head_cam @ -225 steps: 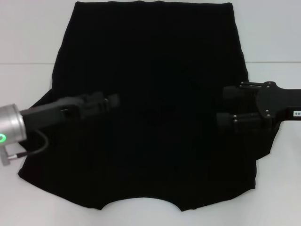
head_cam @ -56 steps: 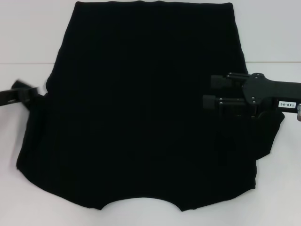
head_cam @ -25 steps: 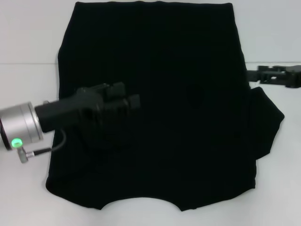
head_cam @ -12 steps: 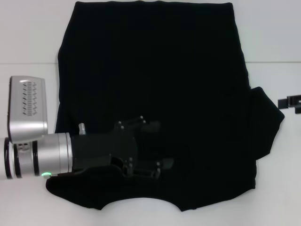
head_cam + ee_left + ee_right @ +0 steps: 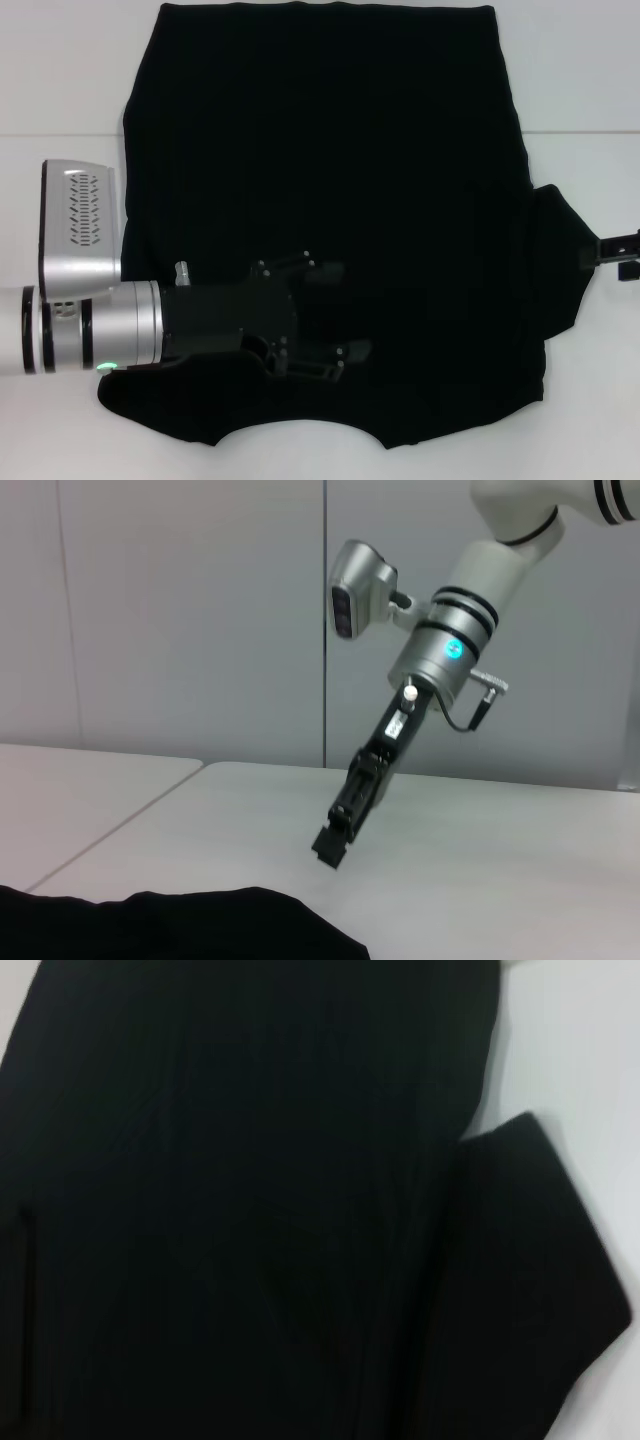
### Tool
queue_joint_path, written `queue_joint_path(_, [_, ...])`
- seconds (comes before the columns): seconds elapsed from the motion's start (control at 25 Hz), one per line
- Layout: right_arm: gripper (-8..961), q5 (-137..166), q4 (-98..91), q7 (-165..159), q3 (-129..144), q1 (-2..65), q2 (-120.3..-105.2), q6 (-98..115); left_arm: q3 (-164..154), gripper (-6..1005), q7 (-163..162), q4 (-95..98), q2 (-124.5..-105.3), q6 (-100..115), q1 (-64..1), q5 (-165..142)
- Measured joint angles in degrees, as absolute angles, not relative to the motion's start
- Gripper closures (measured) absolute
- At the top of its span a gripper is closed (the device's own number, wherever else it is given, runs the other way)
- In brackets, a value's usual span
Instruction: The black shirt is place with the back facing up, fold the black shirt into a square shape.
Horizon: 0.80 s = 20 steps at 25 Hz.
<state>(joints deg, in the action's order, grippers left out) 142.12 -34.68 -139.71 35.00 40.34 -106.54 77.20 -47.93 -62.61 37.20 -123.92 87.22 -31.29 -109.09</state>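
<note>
The black shirt (image 5: 330,180) lay flat on the white table (image 5: 60,180), spread wide with its back up. Its neck hole was at the near edge, closest to the robot, and its straight bottom edge was at the far end.

Nearest of all was the left end effector (image 5: 325,315). It reached in low from the left side, over the near part of the shirt, just past the neck hole. Its two fingers stood apart, so it was open and held nothing. Black fingers over black cloth made it hard to see if they touched the shirt. The shirt's edge beside this end effector ran almost straight, with no sleeve poking out, so that sleeve looked folded in already. I think the end effector was there because it had let that fold go, or was pressing it flat.

A bit farther off, on the other side, the right sleeve (image 5: 565,255) stuck out past the shirt's body. It was not folded in yet. The right end effector (image 5: 618,250) was just beyond that sleeve, out at the side, lifted above the table. In the left wrist view it (image 5: 333,842) hung in the air, tipped down. I could not tell if its fingers were open or closed.

Farthest away, the bottom half of the shirt lay smooth, waiting to be folded up to make a square.
</note>
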Motion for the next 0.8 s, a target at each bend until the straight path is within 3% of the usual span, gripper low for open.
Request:
queue_joint_path(0.64, [145,142.21,-28.96,-139.69,37.61,41.31,-108.39,69.89,-47.44,49,-62.69,37.18,-123.75,86.39,-31.47,-109.07])
queue_joint_path(0.8, [223,142.19,-28.96,-139.74,37.62,41.33,-109.19,66.62,-47.44,49,-62.72,37.18,-123.75,86.09,-31.47,-108.99])
